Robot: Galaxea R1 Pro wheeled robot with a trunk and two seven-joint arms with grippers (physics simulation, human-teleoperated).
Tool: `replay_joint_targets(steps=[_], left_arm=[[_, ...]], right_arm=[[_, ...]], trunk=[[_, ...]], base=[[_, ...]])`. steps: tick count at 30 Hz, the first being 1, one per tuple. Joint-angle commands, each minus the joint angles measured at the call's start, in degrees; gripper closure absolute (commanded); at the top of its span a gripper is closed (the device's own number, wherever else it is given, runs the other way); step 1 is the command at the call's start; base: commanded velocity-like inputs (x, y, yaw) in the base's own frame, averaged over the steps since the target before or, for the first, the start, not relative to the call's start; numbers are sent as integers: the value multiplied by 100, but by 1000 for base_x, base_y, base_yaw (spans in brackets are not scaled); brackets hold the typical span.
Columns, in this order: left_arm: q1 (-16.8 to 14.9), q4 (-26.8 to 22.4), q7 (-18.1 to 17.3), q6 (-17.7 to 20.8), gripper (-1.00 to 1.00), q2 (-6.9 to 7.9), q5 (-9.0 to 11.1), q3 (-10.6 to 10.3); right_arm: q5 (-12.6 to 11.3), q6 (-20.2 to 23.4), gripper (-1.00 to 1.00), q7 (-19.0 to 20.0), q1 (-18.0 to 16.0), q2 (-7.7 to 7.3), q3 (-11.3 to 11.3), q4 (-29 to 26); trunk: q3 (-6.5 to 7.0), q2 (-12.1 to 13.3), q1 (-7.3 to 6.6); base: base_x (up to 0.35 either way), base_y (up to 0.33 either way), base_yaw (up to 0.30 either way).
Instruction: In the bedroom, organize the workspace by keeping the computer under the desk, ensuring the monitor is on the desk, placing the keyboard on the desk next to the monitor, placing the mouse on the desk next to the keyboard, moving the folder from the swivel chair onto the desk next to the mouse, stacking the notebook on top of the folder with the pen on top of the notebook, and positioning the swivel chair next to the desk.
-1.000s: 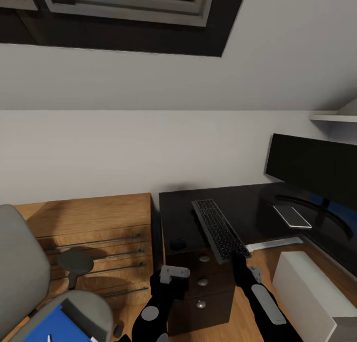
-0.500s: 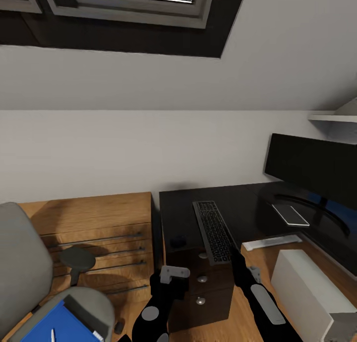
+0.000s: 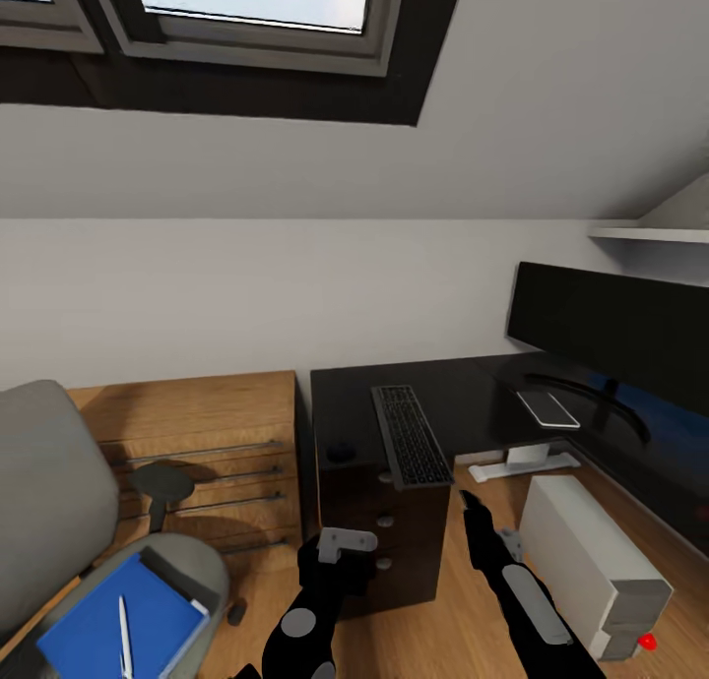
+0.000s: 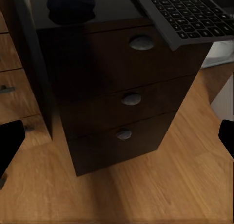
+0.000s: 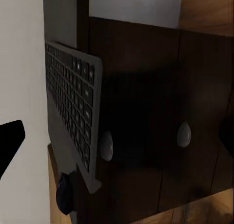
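Observation:
The black keyboard (image 3: 408,435) lies on the glossy black desk (image 3: 463,394), its near end jutting over the front edge above the drawer unit (image 4: 131,100). The small black mouse (image 3: 341,452) sits to its left. The wide monitor (image 3: 611,325) stands at the right, with a thin pale notebook (image 3: 547,408) by its stand. The white-grey computer (image 3: 581,561) is on the floor beside the desk. On the grey swivel chair (image 3: 49,482) lies the blue folder (image 3: 113,628) with the pen (image 3: 124,635) on it. My right gripper (image 3: 473,517) (image 5: 119,136) is open just below the keyboard's end. My left gripper (image 3: 340,561) (image 4: 117,139) is open, facing the drawers.
A low wooden drawer cabinet (image 3: 197,443) stands between the chair and the desk. A skylight (image 3: 246,10) sits in the sloped ceiling, and a white shelf (image 3: 650,234) hangs at the right. Wood floor shows in front of the drawer unit and the computer.
The keyboard, tilted in my right gripper a second ago, now lies flat on the desk. The right gripper has opened and drawn back from it. The view has shifted back and slightly right.

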Motion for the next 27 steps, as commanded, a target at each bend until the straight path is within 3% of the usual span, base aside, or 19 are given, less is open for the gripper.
replay_joint_targets(steps=[1,2,7,20,27], left_arm=[[-7,-8,46,17,-100,2,40,-11],[-7,-11,46,19,-100,3,37,-13],[-7,-12,46,17,-100,3,36,-12],[-7,19,46,31,-100,-8,49,-11],[-6,646,34,27,-100,-8,113,26]], right_arm=[[-51,7,-100,-25,-2,-15,-19,-10],[-57,0,-100,-24,-2,-191,-54,-12],[-60,-115,-100,-9,-1,-327,-70,-30],[-48,-406,-100,173,-2,-449,-59,-46],[-48,-412,-100,349,0,-516,-59,-45]], trunk=[[-7,-4,-1],[-7,-4,-1],[29,76,-45],[263,598,-331],[388,878,-485]], base=[[-90,-82,0],[-24,-21,0],[-12,-10,0],[-1,-1,0],[0,0,0]])
